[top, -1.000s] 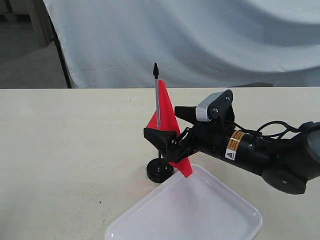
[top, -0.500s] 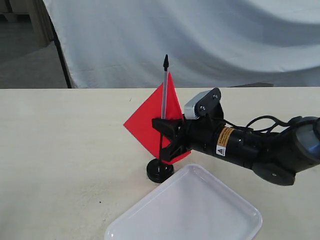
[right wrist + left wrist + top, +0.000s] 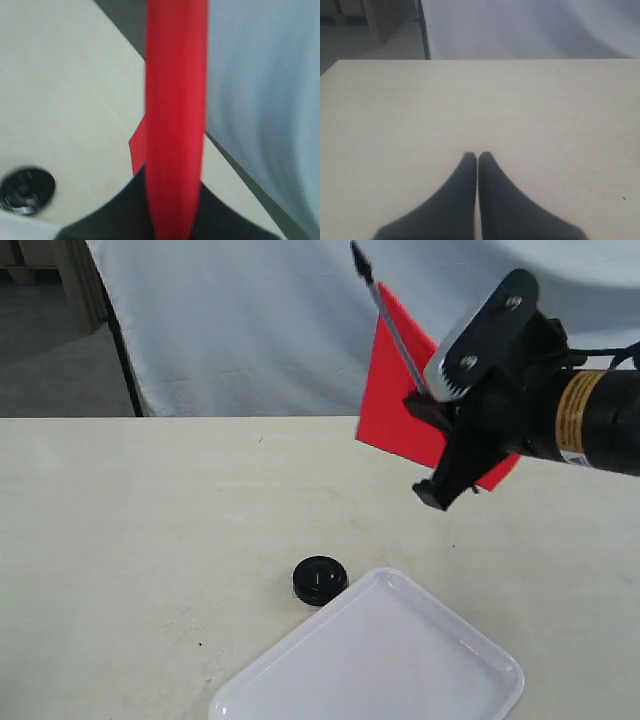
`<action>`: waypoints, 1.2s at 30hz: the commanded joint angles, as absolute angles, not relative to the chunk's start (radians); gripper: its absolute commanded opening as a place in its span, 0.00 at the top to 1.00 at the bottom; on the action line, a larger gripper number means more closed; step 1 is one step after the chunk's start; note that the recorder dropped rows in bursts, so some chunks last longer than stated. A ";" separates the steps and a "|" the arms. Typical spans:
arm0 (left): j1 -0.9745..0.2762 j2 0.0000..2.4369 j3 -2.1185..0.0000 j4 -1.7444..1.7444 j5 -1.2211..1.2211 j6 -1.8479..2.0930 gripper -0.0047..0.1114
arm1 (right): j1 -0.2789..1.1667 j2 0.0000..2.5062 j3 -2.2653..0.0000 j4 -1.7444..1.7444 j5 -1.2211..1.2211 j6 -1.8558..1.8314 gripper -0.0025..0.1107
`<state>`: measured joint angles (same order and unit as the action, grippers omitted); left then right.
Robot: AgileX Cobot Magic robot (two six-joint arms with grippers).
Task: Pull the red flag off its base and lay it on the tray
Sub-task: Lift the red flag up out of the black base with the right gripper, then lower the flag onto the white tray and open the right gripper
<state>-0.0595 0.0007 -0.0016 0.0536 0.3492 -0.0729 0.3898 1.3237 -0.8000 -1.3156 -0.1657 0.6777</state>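
Tabletop (image 3: 130,520): red flag (image 3: 395,390) lifted off base (image 3: 320,580), right gripper (image 3: 425,445) clamping.

Pale beige tabletop (image 3: 140,540), faint wood grain, fills lower two thirds of exterior frame. Tiny dark speck (image 3: 200,644) on it, lower left. Draped bluish-white cloth (image 3: 230,330) across top, soft folds. Dark slanted pole (image 3: 122,350) along cloth's left edge. Grey floor (image 3: 50,370) and wooden furniture (image 3: 80,285) upper left.

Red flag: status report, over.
Right gripper shut on red flag, aloft, off its base. Left gripper shut, holding nothing. Tray bare, path open.
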 commanded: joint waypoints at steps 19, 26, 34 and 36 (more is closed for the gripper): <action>-0.065 0.000 0.000 0.048 0.343 -0.075 0.95 | 1.003 1.699 -0.721 -0.936 0.547 -0.276 0.98; -0.065 0.000 0.000 0.048 0.343 -0.075 0.95 | 1.003 1.699 -0.721 -0.950 0.547 -0.258 0.78; -0.065 0.000 0.000 0.048 0.343 -0.075 0.95 | 1.005 1.699 -0.721 -0.940 0.554 -0.230 0.41; -0.065 0.000 0.000 0.048 0.343 -0.075 0.95 | 1.013 1.697 -0.721 -0.940 0.571 -0.228 0.42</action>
